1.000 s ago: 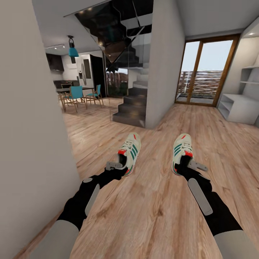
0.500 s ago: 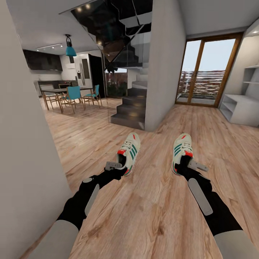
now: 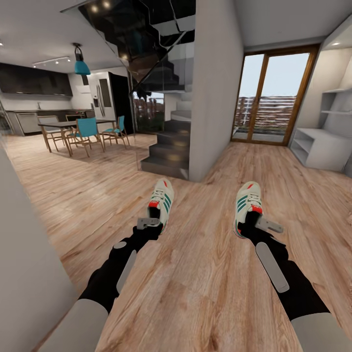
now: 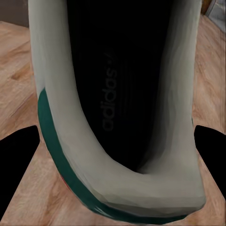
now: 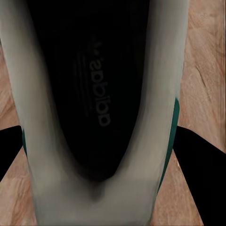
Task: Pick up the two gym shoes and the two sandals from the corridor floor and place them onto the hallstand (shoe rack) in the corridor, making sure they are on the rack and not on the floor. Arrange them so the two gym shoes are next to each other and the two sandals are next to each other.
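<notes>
Swinging with my base, the view is now opening onto the kitchen at upper left; my left gripper (image 3: 152, 218) and right gripper (image 3: 252, 221) are each clenching a gym shoe (image 3: 161, 202) (image 3: 247, 204) mid-frame above the corridor floor (image 3: 205, 274); the hallstand (image 3: 320, 146) is waiting at right, shoeless; sandals are still to fetch.
</notes>
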